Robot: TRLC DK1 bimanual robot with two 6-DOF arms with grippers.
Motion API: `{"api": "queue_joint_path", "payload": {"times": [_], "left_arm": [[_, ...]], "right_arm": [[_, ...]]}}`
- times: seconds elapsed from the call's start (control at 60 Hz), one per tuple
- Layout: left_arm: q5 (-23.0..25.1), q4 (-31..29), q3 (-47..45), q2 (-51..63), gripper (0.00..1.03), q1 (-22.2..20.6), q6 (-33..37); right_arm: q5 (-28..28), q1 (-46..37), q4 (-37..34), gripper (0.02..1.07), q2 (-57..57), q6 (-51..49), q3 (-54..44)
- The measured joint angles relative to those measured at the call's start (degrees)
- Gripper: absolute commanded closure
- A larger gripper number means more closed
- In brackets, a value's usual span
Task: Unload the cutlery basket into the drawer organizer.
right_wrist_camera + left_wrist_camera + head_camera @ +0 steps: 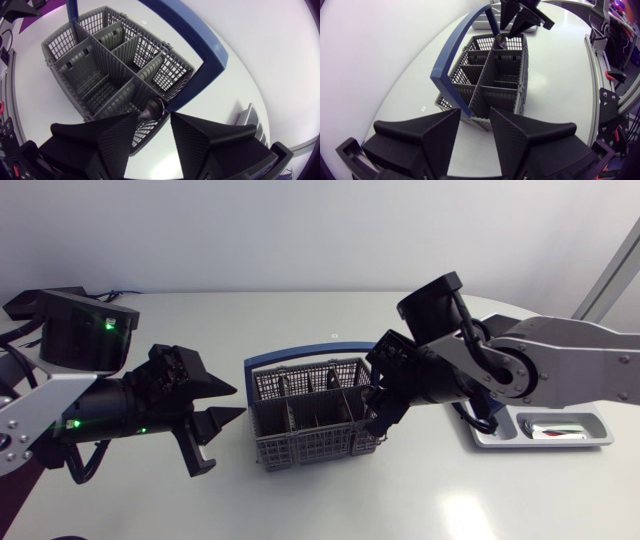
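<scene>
A grey mesh cutlery basket [305, 418] with a blue arched handle [285, 358] stands mid-table. My right gripper [378, 408] hangs over its right end, open. A dark metal spoon [155, 107] rises from the end compartment between the fingers, with a gap on each side. From the left wrist view the spoon [499, 41] shows just below the right gripper [517, 27]. My left gripper [225, 402] is open and holds nothing, a short way left of the basket [492, 80]. The grey drawer organizer [595, 438] lies at the right.
A shiny piece of cutlery [555, 430] lies in the organizer. The basket's other compartments [95, 75] look bare. The right arm's links pass above the organizer's left end. Bare white table lies in front of the basket.
</scene>
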Motion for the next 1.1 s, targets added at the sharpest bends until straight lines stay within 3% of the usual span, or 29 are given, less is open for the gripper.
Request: {"api": "queue_joint_path", "payload": {"times": [0.833,1.1], "left_arm": [[-2.3,0.1,-0.4,1.5,0.59,-2.7,-1.1],[-2.3,0.5,-0.4,2.5,0.59,-2.8,-1.1]], "right_arm": [[1.6,1.2,-0.1,0.56,2.7,-0.3,1.8],[4.5,1.2,1.6,0.56,4.4,-1.7,1.8]]}}
